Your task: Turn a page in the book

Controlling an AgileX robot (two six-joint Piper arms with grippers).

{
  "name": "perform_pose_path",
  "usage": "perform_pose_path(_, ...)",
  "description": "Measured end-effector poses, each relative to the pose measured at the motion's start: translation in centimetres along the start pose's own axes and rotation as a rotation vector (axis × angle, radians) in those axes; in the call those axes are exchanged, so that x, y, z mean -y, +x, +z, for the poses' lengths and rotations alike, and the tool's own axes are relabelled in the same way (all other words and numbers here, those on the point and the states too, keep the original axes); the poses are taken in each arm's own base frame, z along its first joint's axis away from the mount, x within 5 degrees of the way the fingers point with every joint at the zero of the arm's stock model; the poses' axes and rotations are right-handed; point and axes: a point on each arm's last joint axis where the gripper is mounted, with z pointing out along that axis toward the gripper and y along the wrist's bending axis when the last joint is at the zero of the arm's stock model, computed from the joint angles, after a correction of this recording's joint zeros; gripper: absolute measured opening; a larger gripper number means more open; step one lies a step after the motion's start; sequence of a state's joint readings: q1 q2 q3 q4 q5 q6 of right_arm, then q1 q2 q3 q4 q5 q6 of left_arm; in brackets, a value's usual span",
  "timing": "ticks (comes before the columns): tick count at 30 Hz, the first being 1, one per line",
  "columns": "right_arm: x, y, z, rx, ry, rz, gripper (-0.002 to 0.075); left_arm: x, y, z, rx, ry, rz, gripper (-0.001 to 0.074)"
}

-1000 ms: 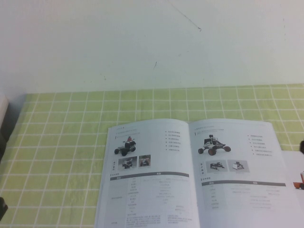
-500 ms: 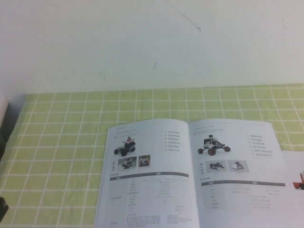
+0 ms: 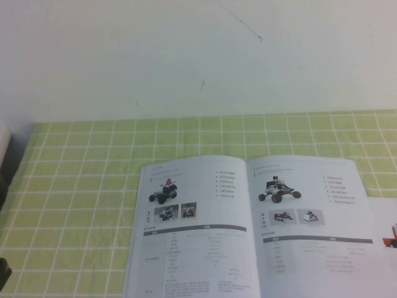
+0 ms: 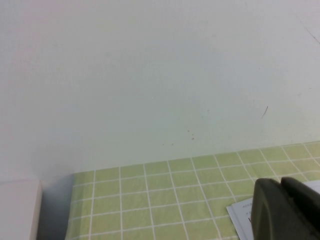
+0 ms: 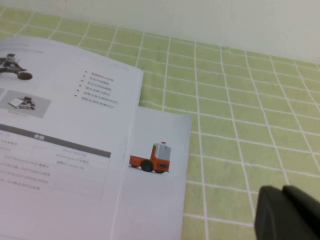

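Right wrist view gives you the right gripper (image 5: 286, 214) as a dark pair of fingers pressed together at the frame's edge, with only a thin seam between them, so it reads as closed and holds nothing. It hangs over bare green checked cloth (image 5: 240, 125), near the book's (image 5: 65, 130) outer corner but not touching it. Beside it you can see a lower leaf (image 5: 160, 165) poking out from under the top sheet, printed with an orange vehicle. The page (image 5: 55, 115) on top carries small robot photos, red-bulleted text and a grey table bar, and it lies flat.

Left wrist view shows you the left gripper (image 4: 286, 209), also dark, its two fingers side by side with just a narrow line between them, closed on nothing. A white corner of the book (image 4: 239, 216) sits just next to it on the cloth (image 4: 150, 195), with the white wall (image 4: 150, 75) behind.

High view shows neither gripper clearly. You see the book (image 3: 248, 230) open and flat on the cloth (image 3: 74, 186), toward the robot's right and near side, the right-hand page (image 3: 310, 223) level with the left-hand one (image 3: 192, 230).
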State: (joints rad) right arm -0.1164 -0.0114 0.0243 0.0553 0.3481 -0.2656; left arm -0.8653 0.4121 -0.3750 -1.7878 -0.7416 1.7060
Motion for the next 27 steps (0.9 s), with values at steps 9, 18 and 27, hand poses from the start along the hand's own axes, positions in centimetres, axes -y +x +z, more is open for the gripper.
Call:
perform_pose_path(9, 0.10, 0.06, -0.02, -0.011, 0.011, -0.007, -0.0003, 0.00, 0.00, 0.00, 0.000, 0.000, 0.000, -0.0004)
perform_pose_path(18, 0.10, 0.06, -0.02, -0.011, 0.012, -0.006, -0.0003, 0.00, 0.00, 0.00, 0.000, 0.000, 0.002, -0.0004)
perform_pose_path(27, 0.10, 0.06, -0.02, -0.011, 0.012, -0.006, -0.0003, 0.00, 0.00, 0.00, 0.000, 0.000, 0.002, -0.0004)
